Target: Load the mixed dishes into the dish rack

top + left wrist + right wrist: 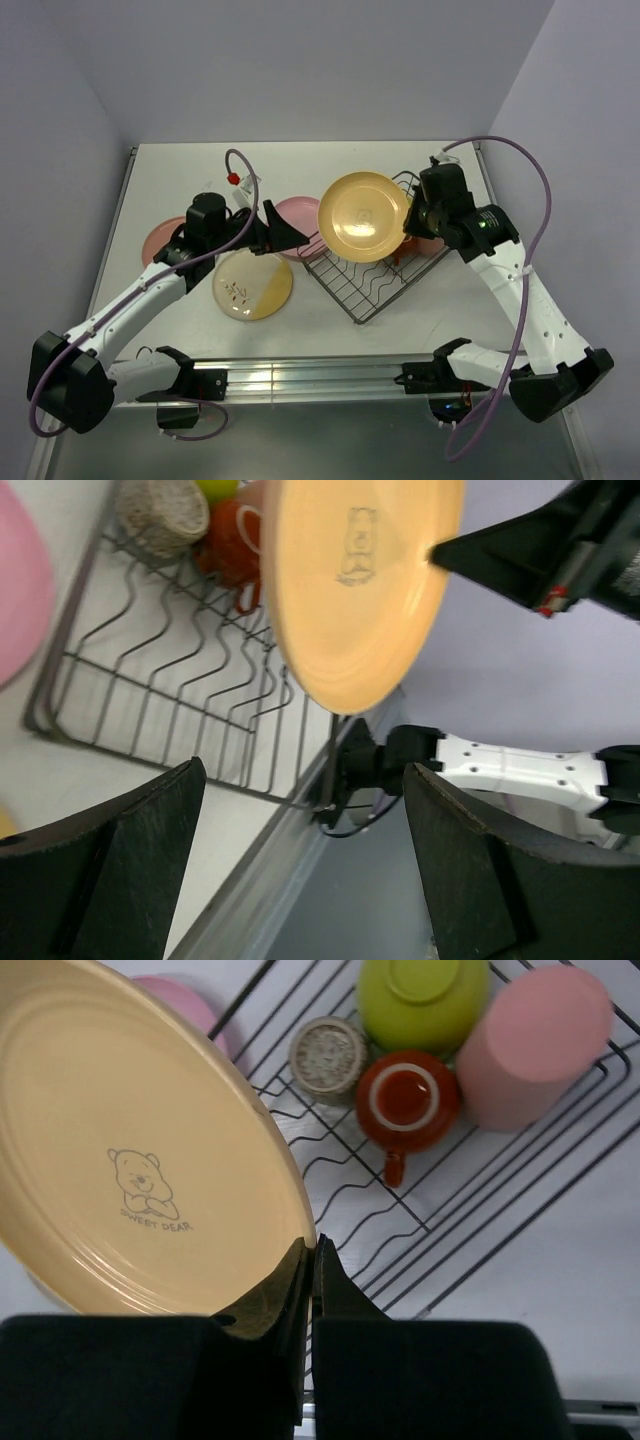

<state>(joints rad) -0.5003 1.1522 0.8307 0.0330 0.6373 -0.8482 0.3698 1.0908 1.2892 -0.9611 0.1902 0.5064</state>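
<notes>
Right tool [312, 1252] clamped on the rim of the orange plate [140, 1160], plate held face up over the black wire dish rack [372, 288], left tool [280, 228] spread wide beside the rack, holding nothing

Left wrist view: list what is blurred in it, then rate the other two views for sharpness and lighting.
Left wrist view: soft throughout, the orange plate has a smeared print, dish rack wires fuzzy. Right wrist view: crisp bear print, right hand a dark unlit mass. Top external view: sharp, evenly lit, faint shadows.
</notes>
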